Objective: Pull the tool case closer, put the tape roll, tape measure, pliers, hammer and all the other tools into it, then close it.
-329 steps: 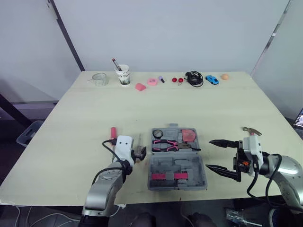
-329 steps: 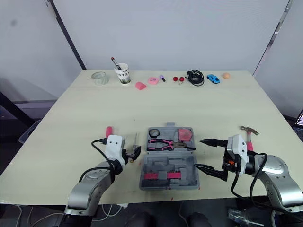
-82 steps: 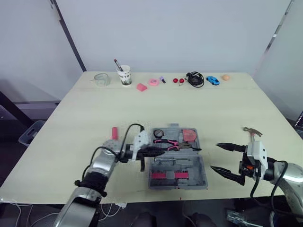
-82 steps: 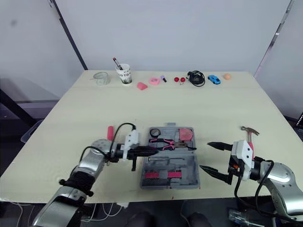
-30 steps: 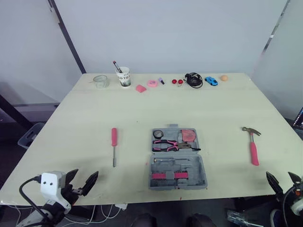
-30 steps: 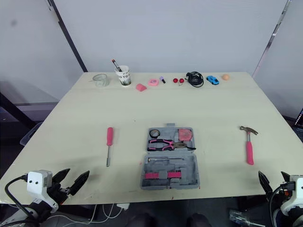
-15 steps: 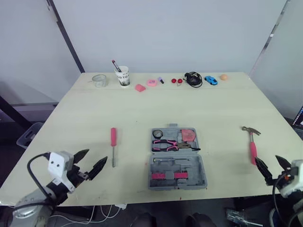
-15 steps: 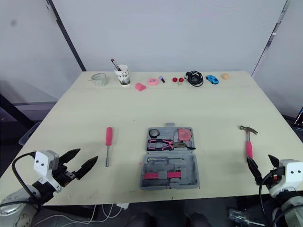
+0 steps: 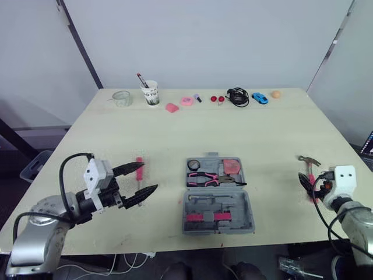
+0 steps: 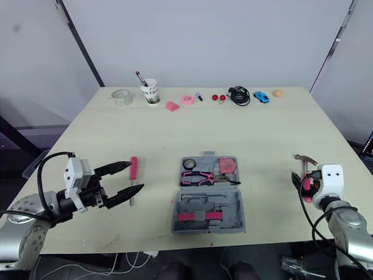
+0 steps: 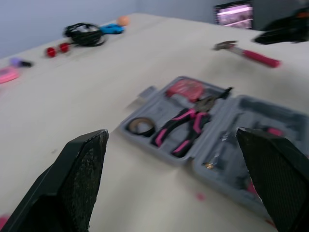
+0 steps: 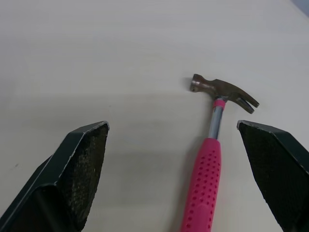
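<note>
Pink hammer (image 12: 206,188), right claw (image 12: 171,126) come close

Pale worktop (image 9: 233,134), seen from my head. Near my edge, at centre: open grey case (image 9: 239,205), lying flat. To my left of it, apart: screwdriver (image 10: 133,172) with pink handle, shaft pointing toward me. To my right, well apart from the case: hammer (image 12: 211,145), pink grip, head away from me. Along the far edge, from my left to right: glass jar (image 9: 122,98), paper cup (image 9: 151,94), two pink pieces (image 9: 172,108), a small purple item (image 9: 199,98), two red balls (image 9: 217,99), black cable (image 9: 238,96), blue toy car (image 9: 260,98), orange ball (image 9: 275,94).
</note>
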